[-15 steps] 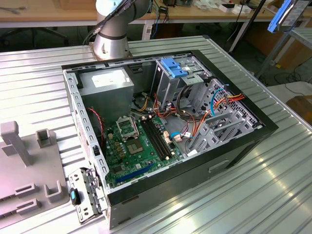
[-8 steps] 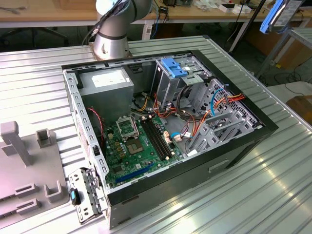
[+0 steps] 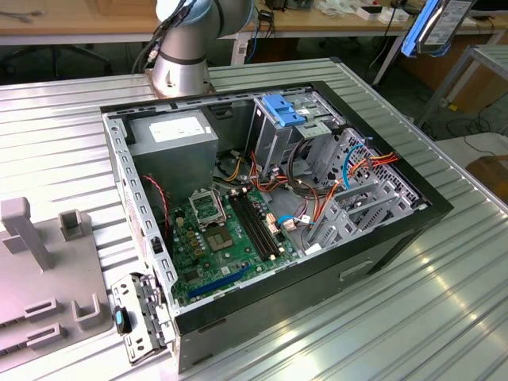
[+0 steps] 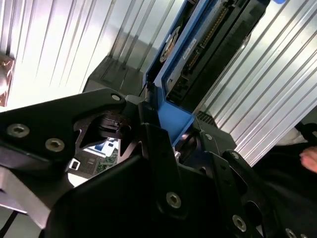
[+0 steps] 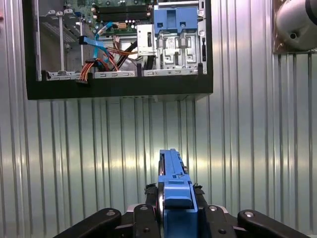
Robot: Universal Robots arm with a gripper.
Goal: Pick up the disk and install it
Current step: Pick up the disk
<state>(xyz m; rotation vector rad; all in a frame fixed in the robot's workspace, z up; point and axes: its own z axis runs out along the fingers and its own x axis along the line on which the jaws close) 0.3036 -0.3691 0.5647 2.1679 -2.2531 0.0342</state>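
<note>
In the first wrist view the disk [image 5: 172, 181] stands on edge with its bright blue rail toward the camera. My gripper [image 5: 173, 192] is shut on it, one black finger [image 5: 150, 191] pressing each side. The second wrist view looks along the disk's dark body [image 4: 213, 44] and blue rail from behind the gripper [image 4: 166, 131]. In the exterior view the disk [image 3: 419, 28] hangs high at the far right, well above and beyond the open computer case [image 3: 381, 238]. From the first wrist view the case [image 5: 119, 91] lies ahead, apart from the disk, across bare ribbed table.
Inside the case are a grey drive cage with a fixed blue bracket [image 3: 284, 109], a grey power-supply box [image 3: 176, 139], the green motherboard [image 3: 218, 238] and loose orange and blue cables [image 3: 357, 171]. Grey fixtures [image 3: 48, 270] stand at the exterior view's left. The arm's base [image 3: 182, 67] is behind the case.
</note>
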